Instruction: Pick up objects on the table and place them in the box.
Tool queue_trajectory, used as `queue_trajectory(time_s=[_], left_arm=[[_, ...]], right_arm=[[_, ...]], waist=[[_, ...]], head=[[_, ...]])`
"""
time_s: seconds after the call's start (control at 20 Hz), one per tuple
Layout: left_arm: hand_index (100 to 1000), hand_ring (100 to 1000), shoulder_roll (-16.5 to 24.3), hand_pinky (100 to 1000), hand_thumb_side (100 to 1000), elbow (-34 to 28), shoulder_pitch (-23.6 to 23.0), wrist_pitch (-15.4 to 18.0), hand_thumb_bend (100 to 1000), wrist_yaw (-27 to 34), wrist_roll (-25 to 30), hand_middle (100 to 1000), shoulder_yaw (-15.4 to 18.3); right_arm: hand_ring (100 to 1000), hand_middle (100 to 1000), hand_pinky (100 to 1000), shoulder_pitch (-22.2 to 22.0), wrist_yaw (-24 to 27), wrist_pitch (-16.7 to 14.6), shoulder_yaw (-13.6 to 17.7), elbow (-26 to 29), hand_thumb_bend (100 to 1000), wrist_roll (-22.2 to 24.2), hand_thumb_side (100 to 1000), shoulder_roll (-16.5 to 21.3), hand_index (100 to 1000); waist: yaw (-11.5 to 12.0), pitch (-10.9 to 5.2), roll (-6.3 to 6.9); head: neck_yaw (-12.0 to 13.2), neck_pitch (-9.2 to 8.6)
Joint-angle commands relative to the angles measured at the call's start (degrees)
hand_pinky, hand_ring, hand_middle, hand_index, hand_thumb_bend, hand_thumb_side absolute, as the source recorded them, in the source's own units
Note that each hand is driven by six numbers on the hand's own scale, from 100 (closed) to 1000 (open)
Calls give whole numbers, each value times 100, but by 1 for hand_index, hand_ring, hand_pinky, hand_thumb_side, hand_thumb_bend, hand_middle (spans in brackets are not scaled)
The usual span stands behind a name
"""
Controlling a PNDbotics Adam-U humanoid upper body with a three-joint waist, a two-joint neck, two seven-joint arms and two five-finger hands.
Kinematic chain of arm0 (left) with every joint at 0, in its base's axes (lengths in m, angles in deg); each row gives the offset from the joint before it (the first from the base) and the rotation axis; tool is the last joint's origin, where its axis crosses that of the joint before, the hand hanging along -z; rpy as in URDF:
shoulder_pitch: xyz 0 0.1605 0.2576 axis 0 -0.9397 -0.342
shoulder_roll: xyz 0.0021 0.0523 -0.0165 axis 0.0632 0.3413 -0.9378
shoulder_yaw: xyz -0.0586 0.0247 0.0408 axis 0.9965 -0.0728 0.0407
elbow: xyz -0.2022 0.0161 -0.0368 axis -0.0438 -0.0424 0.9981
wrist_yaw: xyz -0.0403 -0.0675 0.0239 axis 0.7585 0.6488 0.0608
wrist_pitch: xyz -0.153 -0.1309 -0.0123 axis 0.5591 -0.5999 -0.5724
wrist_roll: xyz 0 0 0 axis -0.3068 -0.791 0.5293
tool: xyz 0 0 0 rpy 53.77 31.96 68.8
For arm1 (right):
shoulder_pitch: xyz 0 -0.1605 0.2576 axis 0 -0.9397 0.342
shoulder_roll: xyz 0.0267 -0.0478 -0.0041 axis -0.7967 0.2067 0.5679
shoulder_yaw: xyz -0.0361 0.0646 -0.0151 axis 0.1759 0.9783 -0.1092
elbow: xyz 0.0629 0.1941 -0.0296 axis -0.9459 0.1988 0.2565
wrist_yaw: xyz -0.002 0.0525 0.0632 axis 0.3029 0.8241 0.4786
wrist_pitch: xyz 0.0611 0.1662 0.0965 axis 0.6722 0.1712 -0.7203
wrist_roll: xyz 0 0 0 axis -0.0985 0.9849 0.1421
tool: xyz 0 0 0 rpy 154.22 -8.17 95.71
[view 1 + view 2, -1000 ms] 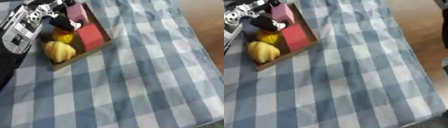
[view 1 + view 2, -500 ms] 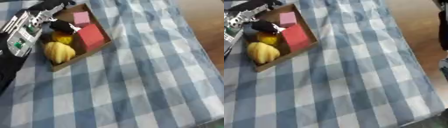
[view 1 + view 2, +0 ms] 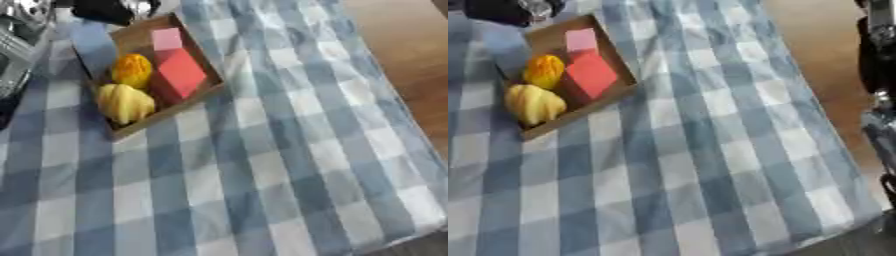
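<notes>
Five objects sit in the box; the checked cloth lies bare.

The shallow brown wooden box (image 3: pixel 203 60) sits far left on the blue-and-white checked tabletop (image 3: pixel 262 165), holding a pink block (image 3: pixel 166 38), red block (image 3: pixel 180 74), blue block, orange round fruit (image 3: pixel 132 70) and yellow croissant. The left hand (image 3: pixel 103 10) hovers just beyond its far edge; I cannot tell whether the fingers are apart. The right hand is at the right edge of view.

The tablecloth (image 3: pixel 262 165) has blue, grey and white checks. The box (image 3: pixel 207 60) is brown, and in it sit a red block (image 3: pixel 179 75), a pink block (image 3: pixel 166 39), a blue block, an orange fruit (image 3: pixel 132 70) and a yellow croissant (image 3: pixel 124 102). The floor (image 3: pixel 402 45) is brown wood.
</notes>
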Motion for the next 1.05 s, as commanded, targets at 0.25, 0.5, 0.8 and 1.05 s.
queue_trajectory(time_s=[0.25,0.5,0.8,1.05], left_arm=[[867,785,863,885,446,-1826,-912,791,313,2295,-2715,777,1215],[884,789,1135,880,474,-1846,-2135,2316,386,3740,-4470,777,1674],[887,783,1026,876,457,-1846,-3701,3738,366,3578,-4894,773,1810],[884,778,554,874,461,-1846,-4564,4290,365,3320,-5078,768,1942]], right_arm=[[722,689,738,-48,123,-94,143,83,100,-68,532,313,748],[724,692,739,-20,246,-175,180,83,100,-55,529,384,751],[727,693,741,90,397,-318,187,83,100,34,525,490,757],[730,696,743,98,453,-457,215,83,100,64,525,489,758]], waist=[[364,-408,-212],[574,-595,-366],[618,-694,-478],[590,-722,-527]], head=[[-399,228],[-597,366],[-565,395],[-487,401]])
